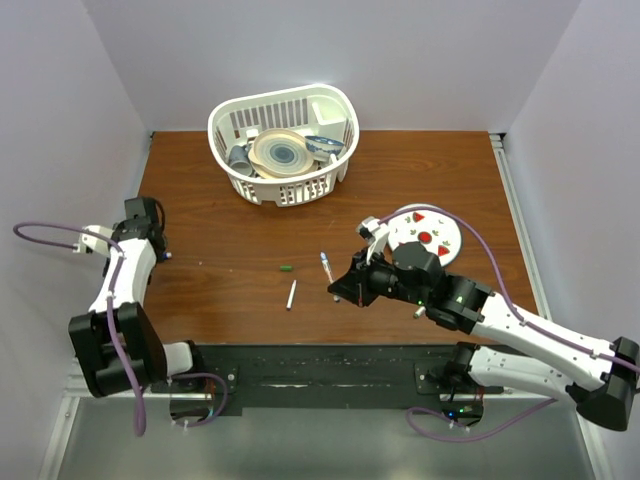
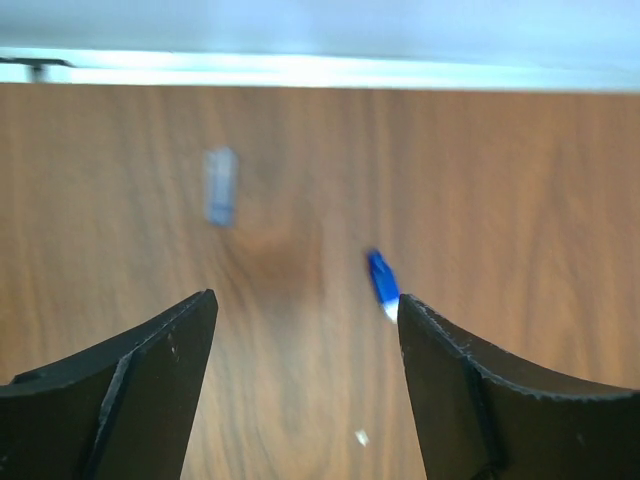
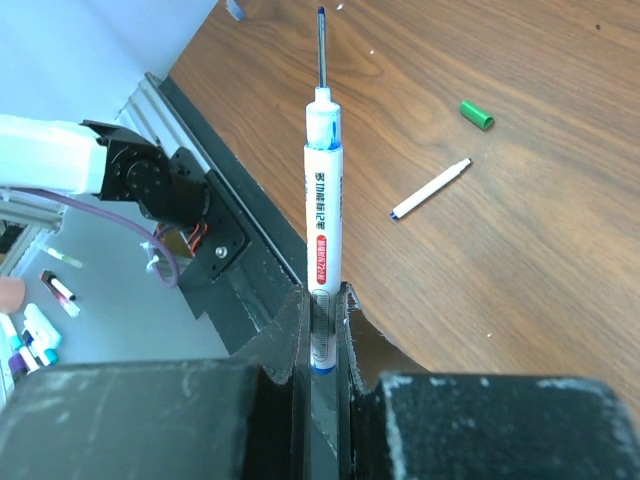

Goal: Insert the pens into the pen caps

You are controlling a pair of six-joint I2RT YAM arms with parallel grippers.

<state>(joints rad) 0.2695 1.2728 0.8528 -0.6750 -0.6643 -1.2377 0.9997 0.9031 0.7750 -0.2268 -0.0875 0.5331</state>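
- The right fingers (image 3: 292,325) are clenched on the held pen (image 3: 322,200) at its rear end. The barrel projects forward with the thin writing tip bare.
- The held pen is clear of the bench (image 1: 220,200), toward the near edge and slightly right of centre.
- The left fingers (image 2: 190,335) stand apart and grasp nothing. They hover low over the bench by its left edge.
- On the bench ahead of the left fingers lies a blue cap (image 2: 381,284). A pale cap (image 2: 220,187) lies beyond it. Both are blurred, so calling them caps is a judgement.
- The loose pen (image 3: 430,190) lies flat near the bench centre, toward the near edge. The green cap (image 3: 477,115) lies just beyond it, apart from it.
- Handling, pen: probably light and stiff, with a smooth plastic barrel. A hold at the rear end may let it pivot under push force, and a hold nearer mid-barrel would resist this better. Keep the tip in line with the cap, as it looks thin enough to bend.
- Handling, cap: tiny, light and round, so it is likely to roll or skid when nudged. Take hold across its closed end and leave the mouth free.
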